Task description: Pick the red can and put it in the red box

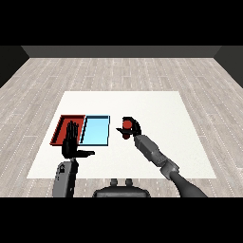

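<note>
Item 1, lower left of the frame: left robot hand [71,142], raised with the back facing the view, fingers straight and apart, thumb out toward frame right; holds nothing. Its fingertips overlap the far part of the red tray in this view; whether it touches the tray cannot be told.

Item 2, right of centre: right robot hand [133,128], fingers curled round the red can [126,129]. The can shows red between the black fingers; its long axis cannot be told, as the hand hides most of it. Whether it rests on the desk [156,109] or is lifted off cannot be told.

Item 3, left of centre: light blue tray [96,130], lying between the can and the goal.

Item 4, further left: red tray [62,124], touching the blue tray along one side.

Governing relation: the goal lies toward frame left of the held can, beyond the blue tray. By my judgement the carry must cross the blue tray's rims, and the left robot hand stands near the drop place. White surface lies bare behind both trays.
</note>
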You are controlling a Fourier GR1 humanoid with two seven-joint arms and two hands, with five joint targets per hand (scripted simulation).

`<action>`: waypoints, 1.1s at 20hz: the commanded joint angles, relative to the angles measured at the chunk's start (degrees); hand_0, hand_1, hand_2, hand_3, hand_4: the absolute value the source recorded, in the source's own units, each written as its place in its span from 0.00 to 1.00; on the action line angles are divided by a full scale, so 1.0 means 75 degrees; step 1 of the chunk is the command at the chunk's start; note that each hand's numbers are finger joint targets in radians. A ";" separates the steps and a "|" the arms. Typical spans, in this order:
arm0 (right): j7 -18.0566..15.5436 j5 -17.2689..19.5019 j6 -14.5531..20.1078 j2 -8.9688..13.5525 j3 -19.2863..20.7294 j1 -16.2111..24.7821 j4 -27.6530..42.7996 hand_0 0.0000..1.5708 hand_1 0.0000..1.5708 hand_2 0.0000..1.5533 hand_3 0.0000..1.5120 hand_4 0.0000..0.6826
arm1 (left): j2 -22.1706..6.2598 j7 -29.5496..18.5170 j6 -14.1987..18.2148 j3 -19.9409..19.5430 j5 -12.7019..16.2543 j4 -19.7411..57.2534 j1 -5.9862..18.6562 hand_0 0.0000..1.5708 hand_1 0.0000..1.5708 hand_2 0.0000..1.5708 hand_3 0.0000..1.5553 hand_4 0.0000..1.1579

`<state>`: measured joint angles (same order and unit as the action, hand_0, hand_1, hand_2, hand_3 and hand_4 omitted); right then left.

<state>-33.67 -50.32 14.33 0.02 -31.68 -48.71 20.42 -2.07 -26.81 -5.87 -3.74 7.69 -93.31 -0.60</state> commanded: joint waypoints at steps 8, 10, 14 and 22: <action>0.0821 0.0133 0.0856 -0.0001 -0.0613 -0.0573 -0.0246 0.97 0.97 0.95 0.94 0.81 | -0.0241 -0.0151 -0.0407 -0.0238 0.0326 0.0171 -0.0137 0.00 0.00 0.00 0.00 0.00; 0.0919 -0.0031 0.1087 0.0000 -0.0998 -0.0234 0.0130 0.97 0.97 0.95 0.93 0.80 | 0.0013 0.0122 0.0042 -0.0013 0.0042 -0.0036 0.0074 0.00 0.00 0.00 0.00 0.00; 0.0465 -0.0136 0.1544 0.0000 -0.1193 0.0151 0.0608 0.99 0.99 0.95 0.93 0.82 | -0.0032 0.0444 0.0128 -0.0004 0.0057 -0.0354 0.0173 0.00 0.00 0.00 0.00 0.00; -0.0018 0.0387 0.1173 -0.0001 -0.0248 -0.0491 0.0200 0.98 0.98 0.95 0.91 0.86 | -0.0114 -0.0107 -0.0281 -0.0030 0.0155 -0.0166 -0.0486 0.00 0.00 0.00 0.00 0.00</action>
<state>-33.59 -49.29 22.71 0.13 -36.00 -50.94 21.46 -1.91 -25.84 -5.87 -3.61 8.17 -93.56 -0.53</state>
